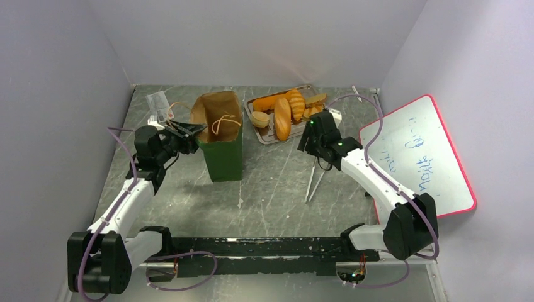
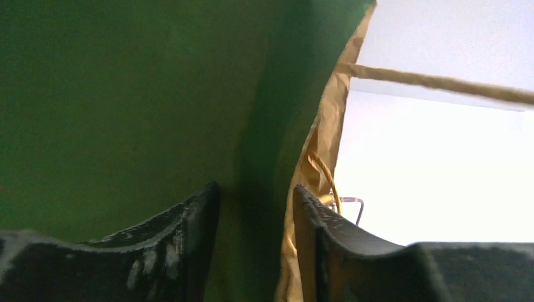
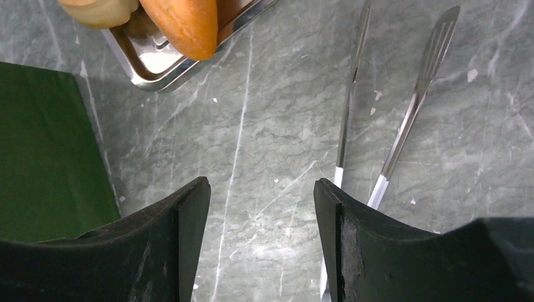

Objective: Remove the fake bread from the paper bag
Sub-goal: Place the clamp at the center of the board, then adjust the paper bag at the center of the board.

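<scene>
Grey marbled table [image 1: 271, 189], pale walls: the paper bag [image 1: 221, 151] stood upright, mouth open.
The left gripper [image 2: 255, 192] straddled the bag's rim, jaws narrowed; whether they truly pinched it could not be told. The mouth lay to its right, showing only a cord handle. The right gripper [image 3: 261, 189], spread and empty, was nearer the fake bread [image 1: 283, 116], which lay just beyond it on the tray [image 1: 267, 139].

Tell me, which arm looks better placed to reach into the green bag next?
Probably the right. The right gripper hangs open and empty over the table beside the paper bag, while the left gripper is busy straddling the bag's rim.
</scene>
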